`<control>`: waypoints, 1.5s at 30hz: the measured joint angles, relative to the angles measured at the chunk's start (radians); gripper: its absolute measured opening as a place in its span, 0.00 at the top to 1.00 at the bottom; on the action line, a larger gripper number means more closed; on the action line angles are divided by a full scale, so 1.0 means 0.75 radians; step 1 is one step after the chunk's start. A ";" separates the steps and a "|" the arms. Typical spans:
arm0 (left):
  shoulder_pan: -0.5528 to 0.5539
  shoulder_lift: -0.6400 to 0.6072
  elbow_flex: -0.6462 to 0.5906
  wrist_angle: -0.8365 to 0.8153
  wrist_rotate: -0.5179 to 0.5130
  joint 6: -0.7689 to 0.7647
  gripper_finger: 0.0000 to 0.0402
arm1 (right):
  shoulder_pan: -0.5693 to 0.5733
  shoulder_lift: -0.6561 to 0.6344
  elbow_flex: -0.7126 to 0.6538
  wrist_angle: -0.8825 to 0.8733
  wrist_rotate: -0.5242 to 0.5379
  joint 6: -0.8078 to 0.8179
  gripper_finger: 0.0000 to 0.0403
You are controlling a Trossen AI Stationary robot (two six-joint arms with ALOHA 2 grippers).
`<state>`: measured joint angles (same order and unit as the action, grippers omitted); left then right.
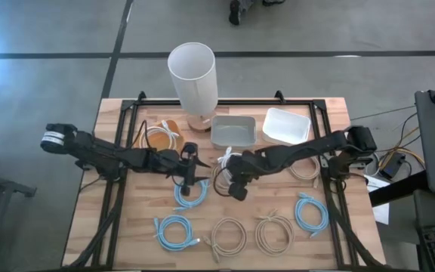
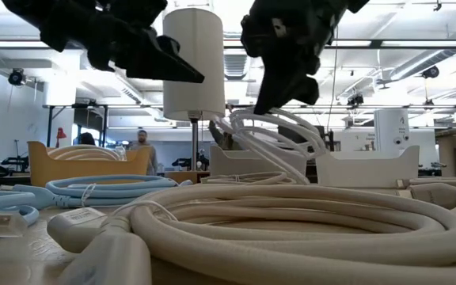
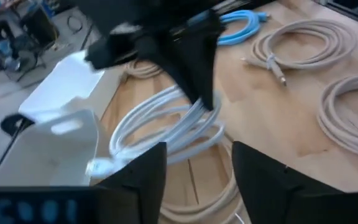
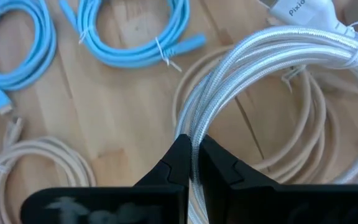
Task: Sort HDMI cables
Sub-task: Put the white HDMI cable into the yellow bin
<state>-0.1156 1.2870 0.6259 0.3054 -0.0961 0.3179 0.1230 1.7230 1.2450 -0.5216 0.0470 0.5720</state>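
left gripper: mid-table, hovering over a light blue coil; fingers spread, nothing between them.
left arm: reaches in low from the left edge, roughly level, wrist aimed right.
right gripper: just right of the left one, pinched shut on the white cable.
white cable: coil hangs off the table from the fingers, loop plane near vertical, over a beige coil.
key relation: grey tray lies just beyond the held coil, on the far side; right arm is the nearer.
right arm: stretches in from the right edge, wrist tipped down.
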 joint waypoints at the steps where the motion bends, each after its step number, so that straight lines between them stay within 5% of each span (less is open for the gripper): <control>1: -0.001 0.005 0.005 0.000 0.002 0.029 0.49 | -0.004 0.005 0.010 0.005 -0.001 0.000 0.97; 15: -0.032 0.154 0.056 0.026 -0.159 0.579 0.44 | -0.008 0.046 0.087 0.071 -0.143 0.006 0.97; 35: -0.041 0.350 0.109 0.101 -0.218 0.868 0.45 | -0.007 0.040 0.094 0.081 -0.180 0.005 0.97; 39: -0.041 0.335 0.119 0.139 -0.218 0.867 0.51 | -0.008 0.041 0.094 0.083 -0.179 0.004 0.97; 45: -0.041 0.332 0.128 0.122 -0.218 0.866 0.73 | -0.007 0.041 0.094 0.087 -0.140 0.001 0.92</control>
<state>-0.1462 1.5360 0.7216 0.3971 -0.2593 0.9676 0.1177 1.7538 1.3155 -0.4564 -0.0579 0.5724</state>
